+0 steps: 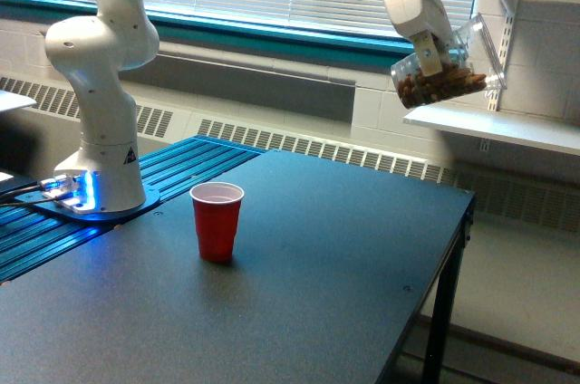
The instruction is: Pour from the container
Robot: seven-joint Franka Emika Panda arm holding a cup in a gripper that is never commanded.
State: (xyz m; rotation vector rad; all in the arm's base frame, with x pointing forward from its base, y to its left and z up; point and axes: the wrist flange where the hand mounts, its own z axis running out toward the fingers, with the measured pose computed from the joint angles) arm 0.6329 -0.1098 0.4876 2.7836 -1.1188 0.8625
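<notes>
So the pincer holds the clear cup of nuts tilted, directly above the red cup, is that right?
Not directly above. In the exterior view the pincer holds the clear cup tilted, high up and far toward that view's right of the red cup.

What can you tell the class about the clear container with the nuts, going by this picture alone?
The clear plastic container is wide-mouthed and see-through, with brown nut-like pieces heaped in its lower part. It hangs high in the air at the exterior view's right, well above the dark table, tilted steeply. The arm's tool grips it at the wall; nothing else touches it.
</notes>
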